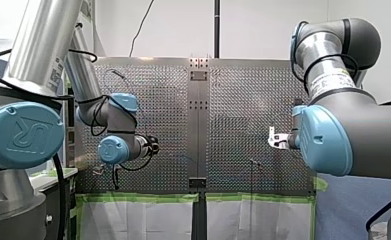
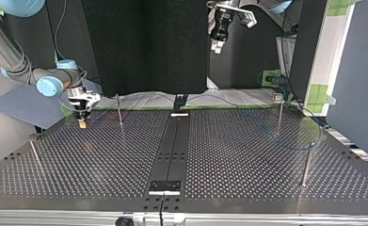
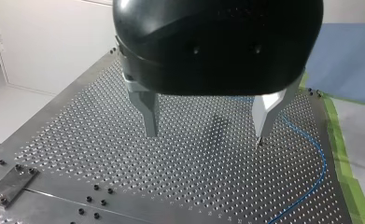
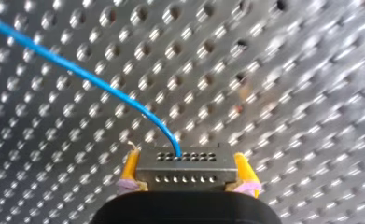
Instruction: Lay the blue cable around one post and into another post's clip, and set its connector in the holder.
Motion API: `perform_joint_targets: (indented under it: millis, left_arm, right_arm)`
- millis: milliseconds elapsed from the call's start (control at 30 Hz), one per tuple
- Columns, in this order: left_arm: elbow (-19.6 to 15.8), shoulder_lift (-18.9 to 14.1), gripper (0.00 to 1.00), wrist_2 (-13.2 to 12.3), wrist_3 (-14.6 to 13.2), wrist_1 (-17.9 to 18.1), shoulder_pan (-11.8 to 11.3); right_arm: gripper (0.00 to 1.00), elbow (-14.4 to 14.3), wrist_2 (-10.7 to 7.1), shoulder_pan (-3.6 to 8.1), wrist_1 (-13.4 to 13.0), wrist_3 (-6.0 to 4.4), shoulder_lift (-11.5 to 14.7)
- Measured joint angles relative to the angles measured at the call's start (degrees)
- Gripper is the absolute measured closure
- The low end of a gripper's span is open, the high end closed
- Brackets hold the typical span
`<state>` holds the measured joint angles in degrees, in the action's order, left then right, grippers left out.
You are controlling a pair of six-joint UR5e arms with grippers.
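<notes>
The connector [image 4: 185,173], a grey block with two rows of small holes, is pinched by its short ends between the yellow pads of my right gripper [image 4: 186,162]. The blue cable [image 4: 77,70] leaves the row of holes farther from the gripper, curves gently, and sweeps away slack over the perforated counter [image 2: 101,155]. In the top view this gripper hangs low over the counter's far left corner, near a thin post [image 2: 119,110]. The rest of the cable lies in a loose loop at that view's right, near a far post [image 2: 280,113] with a small block on top and a nearer post [image 2: 307,162]. My left gripper [image 3: 207,135] hangs well above the counter with its metal fingers spread wide and nothing between them.

The step in hand looks like carrying the connector end so that the cable can be drawn along its route. To do it well, the pinch should stay square on the block, since a twist there would turn the whole cable. The travel should be low and slow so the slack trails cleanly and does not snag a post. The cable's exit at the connector is the weak spot, so any pull is best taken along the cable, not across it. The free gripper could come down to steer the loop toward its post. I cannot tell which fixture is the holder.
</notes>
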<state>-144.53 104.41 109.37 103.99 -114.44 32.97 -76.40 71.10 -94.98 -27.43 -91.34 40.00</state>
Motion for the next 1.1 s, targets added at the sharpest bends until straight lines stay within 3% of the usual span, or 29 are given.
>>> perform_joint_targets:
  millis: [233, 667, 1100]
  left_arm:
    - [-0.05, 0.0, 0.0, -0.42, 0.06, 0.0, 0.01]
    - [-0.11, 0.02, 0.0, -0.52, 0.06, 0.08, -0.05]
    - [-0.18, -0.01, 0.0, -0.6, -0.02, 0.0, -0.08]
  right_arm:
    - [1.0, -0.9, 0.77, -1.37, 1.45, 0.35, 3.42]
    - [1.0, -6.73, 1.98, -2.38, -0.3, -0.29, 10.45]
    - [1.0, -8.08, 1.94, -3.47, -0.18, -0.47, 16.31]
